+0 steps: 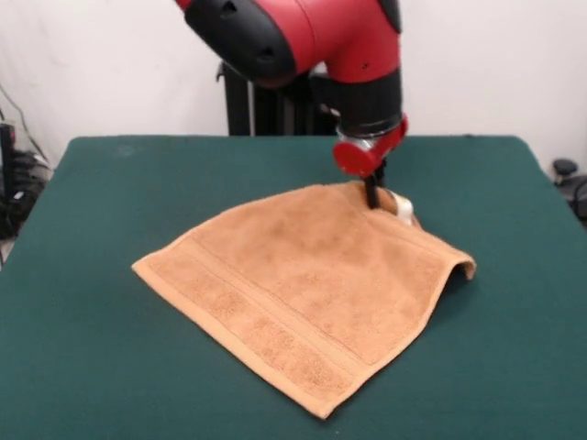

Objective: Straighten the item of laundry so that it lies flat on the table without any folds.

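The tan-orange towel (307, 284) lies spread on the dark green table (83, 367), with a border band along its near left edge. Its far corner is pulled up off the table, so the right side slopes down and the right corner (463, 268) hangs curled above the felt. My gripper (373, 195) comes down from the red arm and is shut on that raised far corner. A small white tag (404, 210) shows just right of the gripper.
The black pedestal (266, 110) stands behind the table's far edge. Cables and dark gear (14, 174) sit off the left side, and a dark object (564, 170) off the right side. A white wall is behind.
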Controlling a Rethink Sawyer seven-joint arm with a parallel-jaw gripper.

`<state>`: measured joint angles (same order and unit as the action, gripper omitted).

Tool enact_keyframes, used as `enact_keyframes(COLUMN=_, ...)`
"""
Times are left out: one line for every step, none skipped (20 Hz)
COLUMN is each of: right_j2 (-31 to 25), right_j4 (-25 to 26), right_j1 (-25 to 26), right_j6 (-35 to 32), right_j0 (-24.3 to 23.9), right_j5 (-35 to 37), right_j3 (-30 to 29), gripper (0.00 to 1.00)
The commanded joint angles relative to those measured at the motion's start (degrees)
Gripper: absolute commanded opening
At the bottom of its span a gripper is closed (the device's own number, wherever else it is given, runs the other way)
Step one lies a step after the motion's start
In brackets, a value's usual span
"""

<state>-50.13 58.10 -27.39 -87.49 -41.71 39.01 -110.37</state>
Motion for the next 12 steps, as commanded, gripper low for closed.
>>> enact_keyframes(right_j2=1.34, right_j4=-2.4, right_j1=-8.59, right_j6=13.79, right_j0=1.44, right_j5=9.87, right_j3=-1.11, gripper=0.0)
enact_keyframes(right_j2=1.31, right_j4=-2.42, right_j1=-9.61, right_j6=13.74, right_j0=1.22, right_j5=10.17, right_j3=-1.44, gripper=0.0)
enact_keyframes(right_j2=1.25, right_j4=-2.53, right_j1=-10.06, right_j6=13.37, right_j0=1.02, right_j5=10.09, right_j3=-1.83, gripper=0.0)
enact_keyframes(right_j2=1.42, right_j4=-2.7, right_j1=-9.72, right_j6=13.33, right_j0=0.96, right_j5=10.45, right_j3=-1.92, gripper=0.0)
enact_keyframes(right_j2=2.24, right_j4=-2.59, right_j1=-8.0, right_j6=13.2, right_j0=1.04, right_j5=10.92, right_j3=-1.43, gripper=0.0)
enact_keyframes(right_j2=2.96, right_j4=-1.57, right_j1=-6.38, right_j6=12.71, right_j0=1.39, right_j5=10.21, right_j3=-0.73, gripper=0.0)
enact_keyframes(right_j2=3.99, right_j4=-0.44, right_j1=-4.53, right_j6=11.56, right_j0=1.82, right_j5=9.23, right_j3=0.18, gripper=0.0)
enact_keyframes(right_j2=4.73, right_j4=0.25, right_j1=-3.81, right_j6=11.14, right_j0=2.2, right_j5=9.22, right_j3=0.72, gripper=0.0)
enact_keyframes(right_j2=6.39, right_j4=1.39, right_j1=-3.34, right_j6=10.39, right_j0=3.21, right_j5=10.43, right_j3=1.66, gripper=0.0)
enact_keyframes(right_j2=7.07, right_j4=1.95, right_j1=-3.18, right_j6=10.1, right_j0=3.6, right_j5=10.71, right_j3=2.04, gripper=0.0)
enact_keyframes(right_j2=7.53, right_j4=2.86, right_j1=-2.74, right_j6=9.6, right_j0=4.14, right_j5=10.07, right_j3=2.52, gripper=0.0)
enact_keyframes(right_j2=7.99, right_j4=3.19, right_j1=-2.41, right_j6=9.44, right_j0=4.48, right_j5=9.77, right_j3=2.75, gripper=0.0)
